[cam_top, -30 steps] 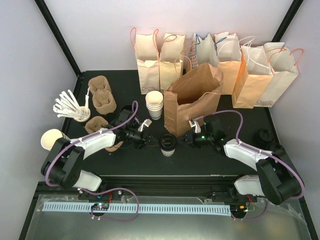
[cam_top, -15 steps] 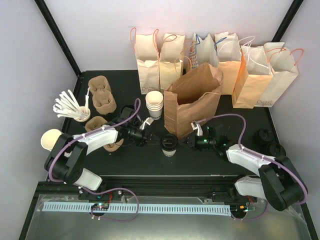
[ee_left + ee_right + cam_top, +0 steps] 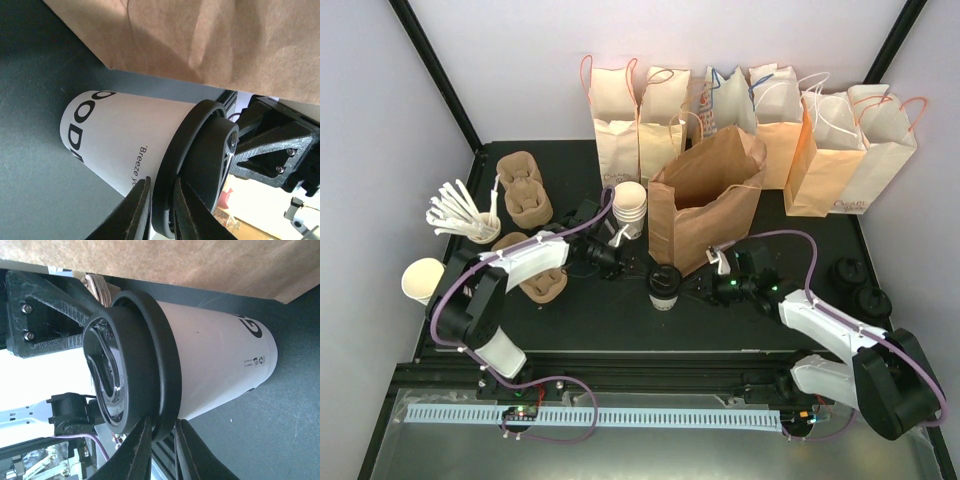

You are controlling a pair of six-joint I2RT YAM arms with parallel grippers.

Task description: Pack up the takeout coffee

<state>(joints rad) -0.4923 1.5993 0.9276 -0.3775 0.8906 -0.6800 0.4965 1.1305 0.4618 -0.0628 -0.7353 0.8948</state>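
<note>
Over on the left of the black table (image 3: 600, 320), the left gripper (image 3: 161, 184) reaches toward the middle with its fingers nearly together. From its own camera they look to be nipping the rim of the black lid (image 3: 205, 155). Between the two arms stands the takeout coffee (image 3: 664, 285), upright on the table, just in front of the open brown paper bag (image 3: 705, 200) and close to its lower edge. From the right, the right gripper (image 3: 162, 422) meets the cup the same way, fingers narrowed onto the opposite side of the rim. To my eye the cup will be light and easily crushed. The paper wall gives under a squeeze, and the plastic lid is slick and only pressed on, so a lift by the rim alone might pop it off. Any tilt could spill whatever is inside, which I cannot see. A safer hold would be around the white wall just under the lid, kept upright.
</note>
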